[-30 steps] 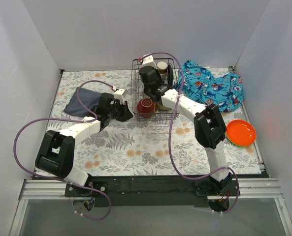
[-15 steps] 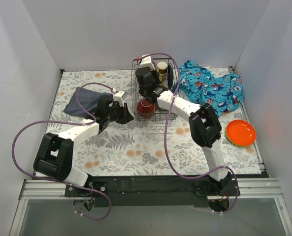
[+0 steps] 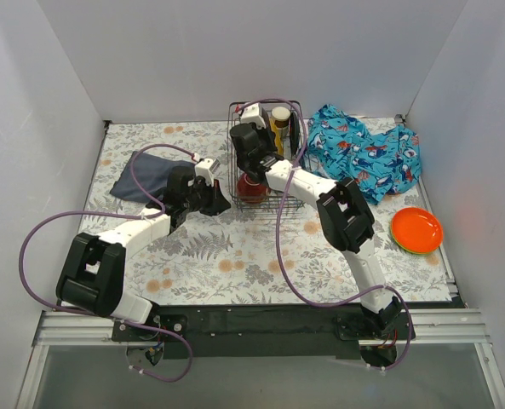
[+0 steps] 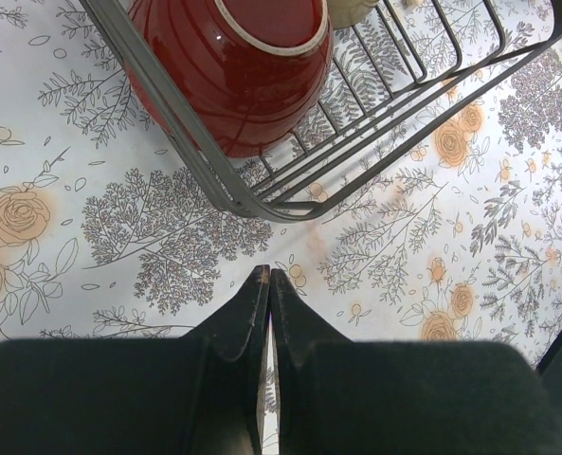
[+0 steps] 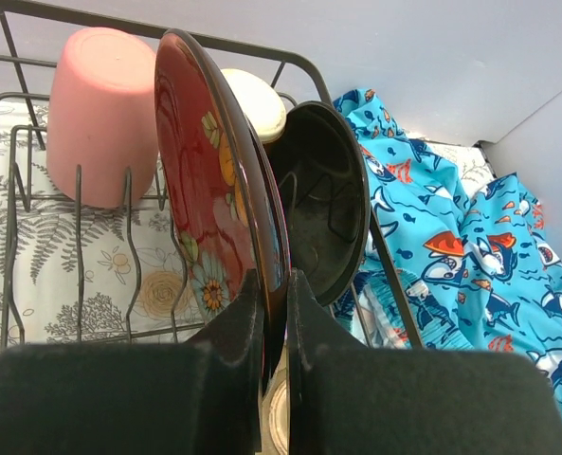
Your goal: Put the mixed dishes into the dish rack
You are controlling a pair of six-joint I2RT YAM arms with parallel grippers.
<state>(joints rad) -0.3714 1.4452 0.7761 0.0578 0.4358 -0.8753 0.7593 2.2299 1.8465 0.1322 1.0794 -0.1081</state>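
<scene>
Floral table (image 3: 235,256), red plate (image 5: 205,190) in right tool (image 5: 274,284), inside dish rack (image 4: 188,128)

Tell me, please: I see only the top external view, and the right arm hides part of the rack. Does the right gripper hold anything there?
Observer: Yes. The right gripper is shut on a dark red plate with painted flowers, which stands on edge in the dish rack.
Operator: What is next to this plate?
Observer: A pink cup on one side, a dark plate on the other.
Operator: And the left gripper?
Observer: The left gripper is shut and empty, over the tablecloth just outside the rack's corner.
</scene>
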